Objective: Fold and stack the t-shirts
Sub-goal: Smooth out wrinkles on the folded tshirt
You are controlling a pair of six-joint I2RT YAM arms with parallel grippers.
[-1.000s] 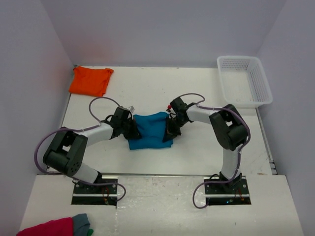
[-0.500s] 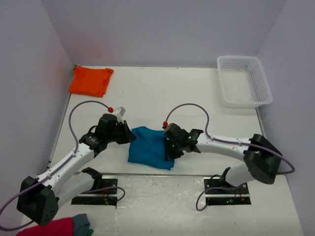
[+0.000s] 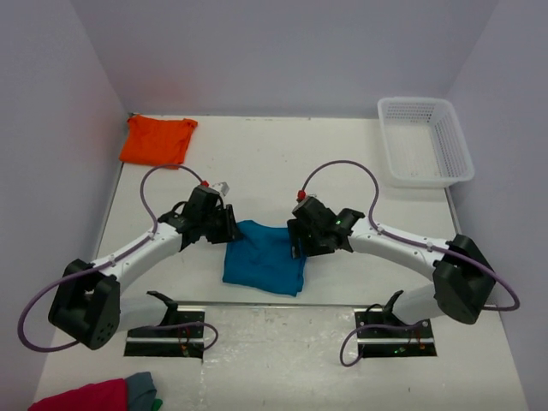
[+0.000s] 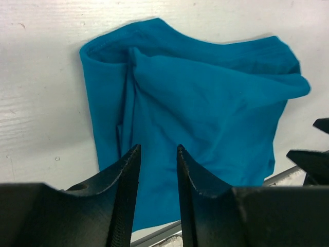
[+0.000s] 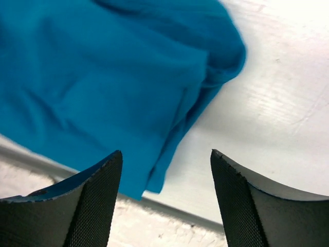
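The white basket [image 3: 425, 141] sits in the far right corner, its mesh floor showing through. The teal tee [image 3: 261, 261] lies crumpled and partly folded at the middle of the table [image 3: 342, 171], its near hem just beside the front edge and the rail there. The left gripper [image 3: 229, 229] hovers at the tee's far left corner, its fingers [image 4: 132, 170] a narrow gap apart and holding nothing. The right gripper [image 3: 295, 241] hangs over the tee's far right corner, its jaws spread wide and also holding nothing. The orange tee [image 3: 157, 139] lies folded in the far left corner against the wall, well apart. A pink cloth [image 3: 86, 396] and a grey cloth [image 3: 142, 387] lie in front of the left base.
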